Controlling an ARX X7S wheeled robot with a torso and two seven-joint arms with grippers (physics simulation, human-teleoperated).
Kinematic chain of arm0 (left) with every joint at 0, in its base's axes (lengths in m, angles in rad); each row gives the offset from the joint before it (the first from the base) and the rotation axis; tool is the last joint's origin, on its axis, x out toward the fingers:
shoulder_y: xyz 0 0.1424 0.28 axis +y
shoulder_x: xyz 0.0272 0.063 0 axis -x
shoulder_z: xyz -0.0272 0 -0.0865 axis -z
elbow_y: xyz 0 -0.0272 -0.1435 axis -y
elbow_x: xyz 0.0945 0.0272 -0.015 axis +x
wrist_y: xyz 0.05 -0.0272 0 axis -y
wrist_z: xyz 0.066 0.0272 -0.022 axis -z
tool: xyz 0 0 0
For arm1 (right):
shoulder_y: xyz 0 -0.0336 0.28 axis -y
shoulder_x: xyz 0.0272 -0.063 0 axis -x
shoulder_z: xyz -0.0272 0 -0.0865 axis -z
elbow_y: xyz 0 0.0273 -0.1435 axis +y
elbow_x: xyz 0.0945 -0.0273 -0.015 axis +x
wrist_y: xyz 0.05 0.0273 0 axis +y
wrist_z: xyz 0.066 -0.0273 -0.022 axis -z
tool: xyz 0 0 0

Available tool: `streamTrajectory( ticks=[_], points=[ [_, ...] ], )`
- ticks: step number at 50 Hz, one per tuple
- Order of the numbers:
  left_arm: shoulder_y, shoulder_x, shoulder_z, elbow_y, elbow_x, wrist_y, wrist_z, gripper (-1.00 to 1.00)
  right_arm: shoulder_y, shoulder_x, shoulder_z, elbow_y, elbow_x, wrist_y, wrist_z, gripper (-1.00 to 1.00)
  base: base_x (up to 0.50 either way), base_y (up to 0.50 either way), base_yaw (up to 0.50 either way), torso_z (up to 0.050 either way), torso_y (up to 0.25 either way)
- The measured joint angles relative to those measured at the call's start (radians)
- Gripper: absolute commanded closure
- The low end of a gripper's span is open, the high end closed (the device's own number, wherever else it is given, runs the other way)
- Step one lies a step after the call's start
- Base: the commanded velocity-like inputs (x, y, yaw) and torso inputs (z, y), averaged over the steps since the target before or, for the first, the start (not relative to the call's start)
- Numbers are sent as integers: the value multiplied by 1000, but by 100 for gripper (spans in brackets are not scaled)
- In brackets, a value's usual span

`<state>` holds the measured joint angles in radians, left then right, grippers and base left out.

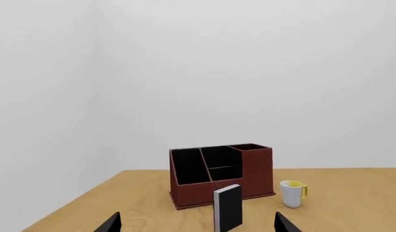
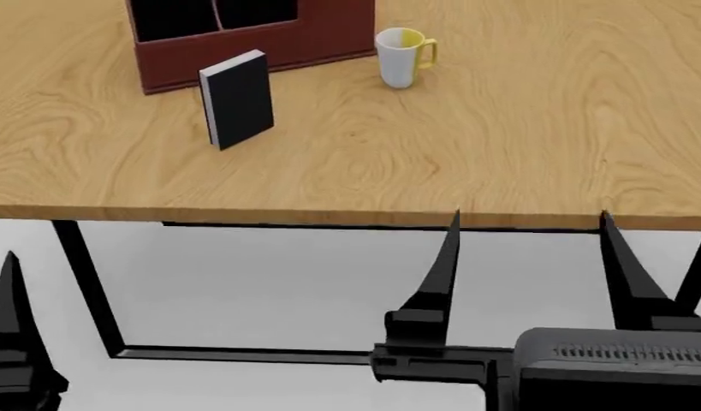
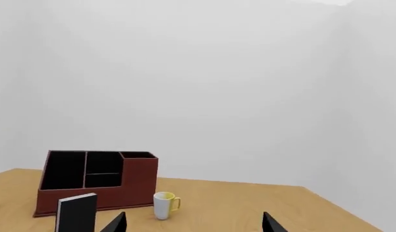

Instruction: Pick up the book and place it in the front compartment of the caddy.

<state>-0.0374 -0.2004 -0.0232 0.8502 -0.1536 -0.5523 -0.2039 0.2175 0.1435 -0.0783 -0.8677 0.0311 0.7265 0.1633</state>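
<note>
The book (image 2: 237, 98) stood upright on the table (image 2: 499, 145), just in front of the caddy (image 2: 253, 38) but apart from it, its black cover facing the robot and its pale page edges turned toward nine o'clock. In the head view it sat at about eleven o'clock from the picture's centre, with the caddy directly behind it at twelve o'clock and cut off by the upper edge. The mug (image 2: 400, 57), white outside and yellow inside, stood near the caddy's taller end, at about three o'clock from the book and well apart from it, its handle pointing to three o'clock. The front compartment (image 1: 224, 172) showed in the left wrist view as a small black-lined cell in front of a thin reddish bar, between the long cell and the tall square one; nothing could be seen inside it. Both arms hung below the table's near edge, clear of everything on it. The right claw (image 2: 531, 257) was spread wide, its two black fingers (image 2: 442, 265) pointing up toward the table edge with a broad gap between them and nothing held. The left claw (image 1: 196, 222) was likewise wide and held nothing in its wrist view; the head view caught only one finger (image 2: 10, 300) at about eight o'clock.
</note>
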Motion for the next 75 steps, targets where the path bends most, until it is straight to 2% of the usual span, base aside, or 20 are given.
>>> streamTrajectory(
  ticks=[40, 75],
  points=[
    [-26, -24, -5, 72, -20, -73, -54, -100, 34, 30, -9, -69, 19, 58, 35, -100, 500, 60, 0, 0, 1],
    [-41, -40, 15, 58, -32, -67, -75, -100, 32, 46, -5, -69, 39, 50, 62, -100, 500, 187, 0, 0, 1]
  ],
)
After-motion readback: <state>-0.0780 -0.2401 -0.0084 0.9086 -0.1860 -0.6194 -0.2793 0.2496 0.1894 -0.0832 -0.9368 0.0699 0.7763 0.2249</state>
